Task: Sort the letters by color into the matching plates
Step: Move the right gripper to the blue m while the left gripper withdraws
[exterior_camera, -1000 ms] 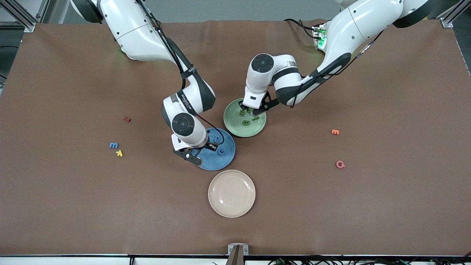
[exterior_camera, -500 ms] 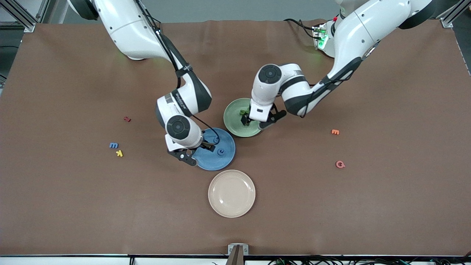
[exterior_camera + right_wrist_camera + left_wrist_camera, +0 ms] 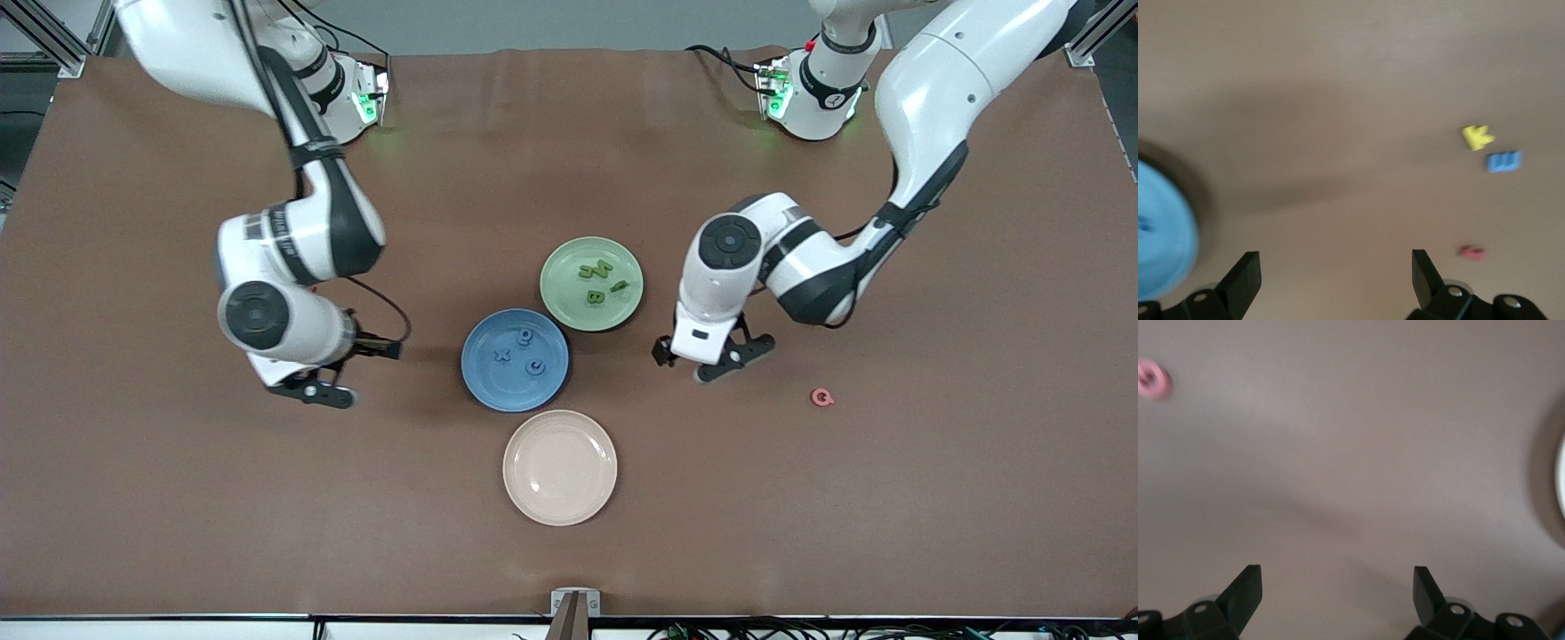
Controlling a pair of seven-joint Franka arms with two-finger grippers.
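A: Gripper positions first: the left gripper [image 3: 711, 356] hangs over bare brown surface [image 3: 800, 533] toward the left arm's end, beside the pale green plate [image 3: 556, 302]. Its jaws are spread wide and hold nothing. The right gripper [image 3: 331, 373] hangs over bare surface toward the right arm's end, beside the blue plate [image 3: 480, 382], also spread wide and empty.

B: What has just changed?

A: A second ago both grippers were low over their plates. Both have since let go and swung outward. The green plate now shows four green letters [image 3: 597, 280]; the blue plate shows three blue letters [image 3: 520, 351].

B: So what does that mean for the sorting?

A: Green looks finished. One blue letter m [image 3: 1504, 161] lies out on the surface, seen in the right wrist view just beside a yellow letter [image 3: 1478, 137], with a red letter [image 3: 1471, 252] near. The right arm hides them from the front camera. That m is probably the right gripper's next pick.

B: Is there room to move?

A: Plenty. The two plates touch near the middle, with a beige plate [image 3: 533, 498] nearer the front camera. A pink letter [image 3: 822, 397] lies alone toward the left arm's end. The yellow letter crowds the m, so a careful pinch is needed. All edges are well apart from the work.
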